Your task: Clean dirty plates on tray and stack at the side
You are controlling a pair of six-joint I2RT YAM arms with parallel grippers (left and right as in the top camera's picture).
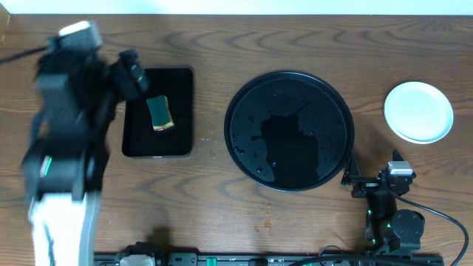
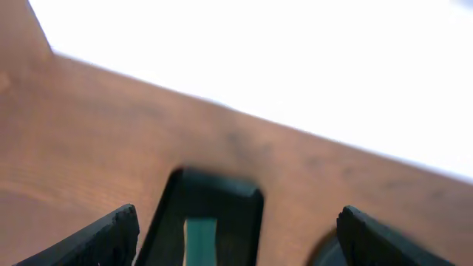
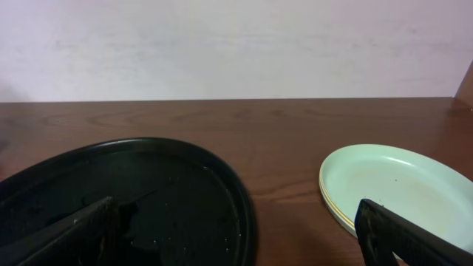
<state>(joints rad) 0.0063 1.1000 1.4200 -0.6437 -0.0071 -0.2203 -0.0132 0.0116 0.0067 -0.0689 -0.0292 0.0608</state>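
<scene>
Jaws, left: my left gripper (image 2: pixel 240 240) is spread wide and grips nothing; it hangs above the small rectangular tray (image 1: pixel 140 133), at its far-left corner.
Jaws, right: my right gripper (image 3: pixel 236 233) is spread just as wide, also with nothing held, low by the round tray's right-hand rim.
Plates: the plates (image 1: pixel 418 111) sit stacked on the bare table (image 1: pixel 222 214), right of the round tray and apart from it; a mint one is on top, with a yellow edge showing beneath.
Round tray: the round tray (image 1: pixel 295 148) is mid-table, its floor wet with droplets.
Sponge: a green and yellow sponge (image 1: pixel 160 113) lies in the small rectangular tray.
</scene>
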